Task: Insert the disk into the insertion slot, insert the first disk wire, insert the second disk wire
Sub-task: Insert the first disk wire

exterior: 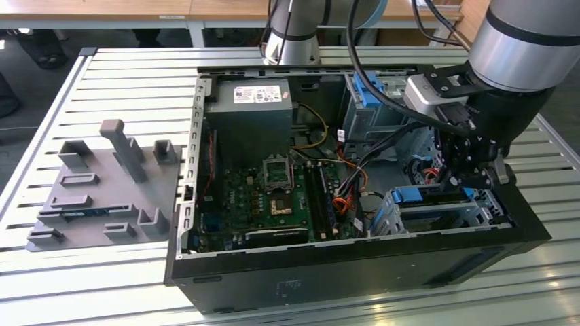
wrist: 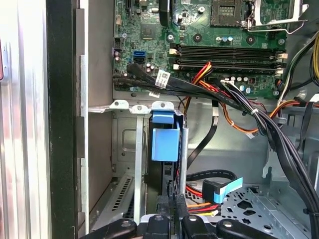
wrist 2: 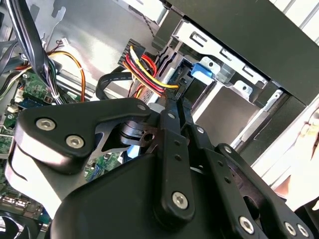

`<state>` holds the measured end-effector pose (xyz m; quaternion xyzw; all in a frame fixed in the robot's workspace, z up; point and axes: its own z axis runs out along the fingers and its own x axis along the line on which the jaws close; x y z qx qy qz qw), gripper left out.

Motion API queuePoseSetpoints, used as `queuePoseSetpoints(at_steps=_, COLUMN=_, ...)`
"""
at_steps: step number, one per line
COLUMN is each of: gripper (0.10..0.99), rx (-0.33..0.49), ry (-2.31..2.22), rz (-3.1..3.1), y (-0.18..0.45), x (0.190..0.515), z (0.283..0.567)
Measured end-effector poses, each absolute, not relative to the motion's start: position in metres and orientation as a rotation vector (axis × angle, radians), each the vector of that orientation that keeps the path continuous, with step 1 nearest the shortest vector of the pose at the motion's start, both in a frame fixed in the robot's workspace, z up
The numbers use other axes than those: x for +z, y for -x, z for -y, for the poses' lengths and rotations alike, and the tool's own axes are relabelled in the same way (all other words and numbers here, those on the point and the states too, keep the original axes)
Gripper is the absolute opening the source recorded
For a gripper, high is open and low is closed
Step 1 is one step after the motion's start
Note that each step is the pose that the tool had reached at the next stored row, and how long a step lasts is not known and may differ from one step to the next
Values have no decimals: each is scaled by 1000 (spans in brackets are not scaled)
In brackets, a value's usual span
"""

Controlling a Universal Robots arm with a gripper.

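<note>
The disk (wrist: 165, 143), in its bright blue carrier, sits inside the insertion slot (wrist: 138, 164), the low perforated metal cage at the case's front corner on the exterior view's right (exterior: 476, 212). My gripper (wrist: 170, 211) hangs right over the disk's end, its thin fingers (wrist 2: 172, 124) close together on a black connector with red, yellow and black wires (wrist 2: 149, 67). A second black cable with a light blue plug (wrist: 223, 189) lies loose on the case floor beside the cage.
The open computer case (exterior: 363, 261) lies on a slatted metal table (exterior: 136, 75). A motherboard (exterior: 272, 197), power supply (exterior: 249, 109) and a taller cage with a blue latch (exterior: 367, 92) crowd the inside. A grey fixture plate (exterior: 100, 197) lies on the exterior view's left.
</note>
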<state>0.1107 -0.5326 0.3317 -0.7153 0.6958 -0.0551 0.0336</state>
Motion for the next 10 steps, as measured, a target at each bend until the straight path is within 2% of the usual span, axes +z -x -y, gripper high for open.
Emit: queuePoseSetpoints(at_steps=10, gripper=165, rx=-170, ry=2187, rz=-2155, y=-111, x=332, z=533)
